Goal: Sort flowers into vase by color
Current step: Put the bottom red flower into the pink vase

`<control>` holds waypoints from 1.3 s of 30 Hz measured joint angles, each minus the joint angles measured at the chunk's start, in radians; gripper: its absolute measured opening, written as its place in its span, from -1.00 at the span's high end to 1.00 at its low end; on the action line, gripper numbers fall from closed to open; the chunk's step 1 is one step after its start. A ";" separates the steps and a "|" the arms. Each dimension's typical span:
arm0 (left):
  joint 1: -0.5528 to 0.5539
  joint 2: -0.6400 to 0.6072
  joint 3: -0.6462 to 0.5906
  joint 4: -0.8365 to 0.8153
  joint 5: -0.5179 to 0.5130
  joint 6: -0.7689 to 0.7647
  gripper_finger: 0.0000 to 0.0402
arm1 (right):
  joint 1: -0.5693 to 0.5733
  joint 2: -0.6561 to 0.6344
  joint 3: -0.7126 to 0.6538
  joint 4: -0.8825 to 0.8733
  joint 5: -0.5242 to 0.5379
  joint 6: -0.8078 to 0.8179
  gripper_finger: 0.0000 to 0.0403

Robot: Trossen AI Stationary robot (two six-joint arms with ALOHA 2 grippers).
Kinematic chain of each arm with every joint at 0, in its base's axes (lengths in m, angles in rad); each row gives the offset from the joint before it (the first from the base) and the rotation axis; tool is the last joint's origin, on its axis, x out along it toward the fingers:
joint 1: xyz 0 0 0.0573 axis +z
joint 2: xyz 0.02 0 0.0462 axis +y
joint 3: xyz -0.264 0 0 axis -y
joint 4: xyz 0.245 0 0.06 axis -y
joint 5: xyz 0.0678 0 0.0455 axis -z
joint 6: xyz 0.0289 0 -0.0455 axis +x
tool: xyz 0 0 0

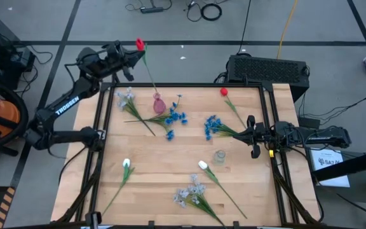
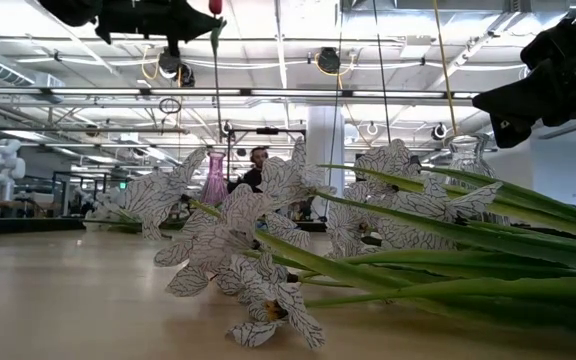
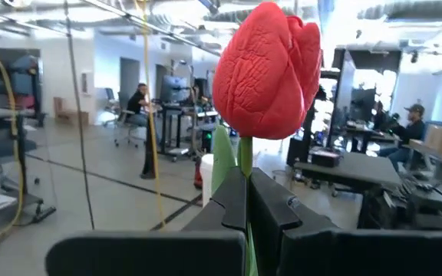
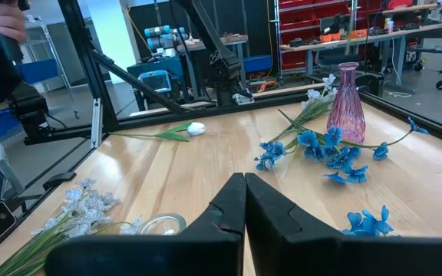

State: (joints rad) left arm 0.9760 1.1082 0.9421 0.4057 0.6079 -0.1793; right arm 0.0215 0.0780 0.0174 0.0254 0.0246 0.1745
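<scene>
The left claw (image 1: 134, 57) is gripping a red tulip (image 1: 140, 44) by its stem, high beyond the pink vase (image 1: 158, 103), awaiting lowering stem-first into its neck, while the right claw (image 1: 251, 136) is idling clenched and empty over the worktop (image 1: 157, 172).

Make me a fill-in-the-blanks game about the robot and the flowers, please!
1. The left gripper holds a flower whose bud is ____.
2. The pink vase stands ____ on the table.
3. The flowers lying closest to that vase are ____.
4. The right gripper holds ____.

Missing words: red; upright; blue; nothing
</scene>
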 joint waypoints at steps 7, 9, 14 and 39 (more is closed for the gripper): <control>0.013 -0.016 0.000 -0.040 0.044 0.005 1.00 | 0.000 0.000 0.000 0.000 0.000 0.000 1.00; 0.012 -0.016 0.000 -0.086 0.045 0.042 1.00 | 0.000 0.000 0.000 0.000 0.000 0.000 1.00; -0.002 -0.011 0.000 -0.140 0.045 0.116 1.00 | 0.000 0.000 0.000 0.000 0.000 0.000 1.00; -0.030 0.080 -0.022 -0.027 0.042 0.125 1.00 | 0.000 0.000 0.000 0.000 0.000 0.000 1.00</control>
State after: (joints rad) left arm 0.9460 1.1879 0.9198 0.3792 0.6497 -0.0545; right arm 0.0216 0.0779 0.0174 0.0251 0.0248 0.1745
